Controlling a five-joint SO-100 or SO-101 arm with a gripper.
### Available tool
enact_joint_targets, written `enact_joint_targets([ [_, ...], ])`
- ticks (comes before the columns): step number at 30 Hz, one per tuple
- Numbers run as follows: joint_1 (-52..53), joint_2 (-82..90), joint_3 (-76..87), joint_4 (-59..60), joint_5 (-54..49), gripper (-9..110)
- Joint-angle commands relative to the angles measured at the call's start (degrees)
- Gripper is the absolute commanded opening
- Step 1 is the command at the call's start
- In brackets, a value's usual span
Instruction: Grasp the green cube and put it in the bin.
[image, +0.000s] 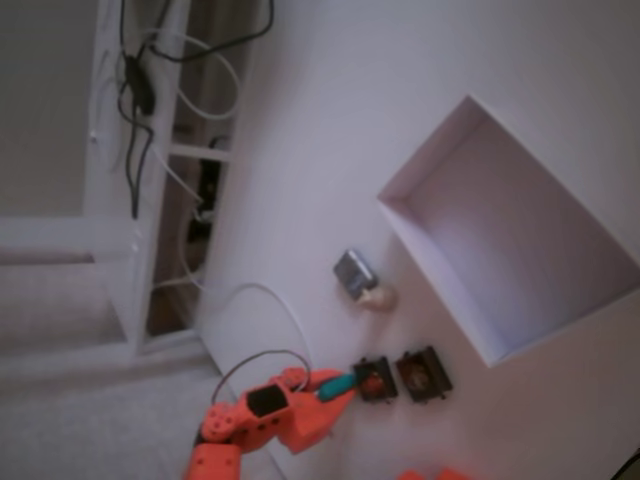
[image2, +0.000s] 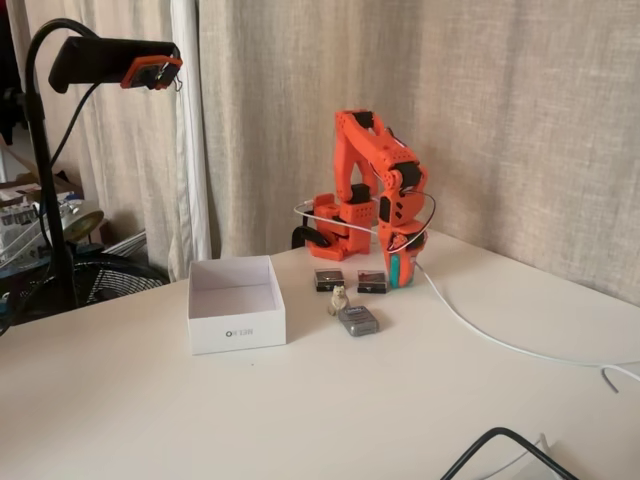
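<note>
The teal-tipped fingers of my orange gripper (image: 338, 384) (image2: 401, 272) are low over the table and just beside two dark square items (image: 375, 380) (image: 422, 373). The jaws look nearly closed, with no cube between them. The bin (image: 432, 168) (image2: 238, 330), a white open box with nothing visible inside, stands apart from the gripper: upper right in the fixed view from above, left of the arm in the fixed view from the front.
A grey-blue shiny block (image: 353, 270) (image2: 357, 320) and a small beige figure (image: 379, 297) (image2: 338, 298) lie between the gripper and the bin. A white cable (image2: 480, 335) runs across the table. A camera stand (image2: 48, 200) rises at the left.
</note>
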Motion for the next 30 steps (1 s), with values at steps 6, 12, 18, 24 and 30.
enact_joint_targets([
  [6,-0.3,-0.5,-8.6,4.7,-0.4,-8],
  [12,1.2,-1.0,-14.9,8.9,-0.4,-8],
  [18,8.3,-1.8,-23.4,9.0,-0.4,-8],
  [24,21.4,-6.8,-34.0,8.4,-0.5,-8],
  [30,36.6,-15.2,-46.3,7.3,-0.5,-8],
])
